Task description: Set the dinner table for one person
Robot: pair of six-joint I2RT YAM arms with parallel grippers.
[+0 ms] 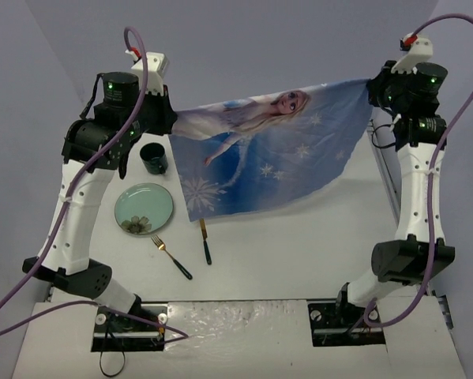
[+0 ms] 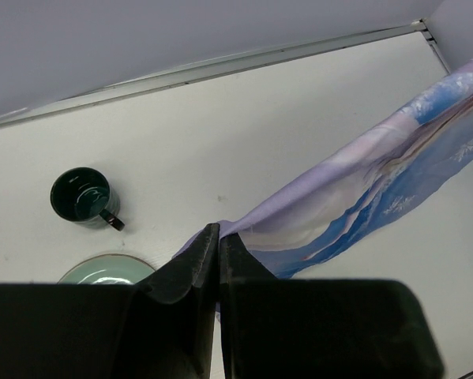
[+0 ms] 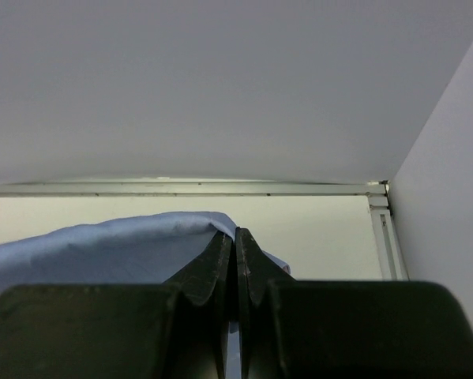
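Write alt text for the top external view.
A blue printed cloth is held stretched over a white table, the left tool and right tool each shut on a top corner. Left of it sit a mug and plate, with fork and knife on the near side.

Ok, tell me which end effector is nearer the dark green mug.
Left. The left end effector holds a corner of the cloth just beside the mug; the right end effector holds the opposite corner at the dinner table's right edge.
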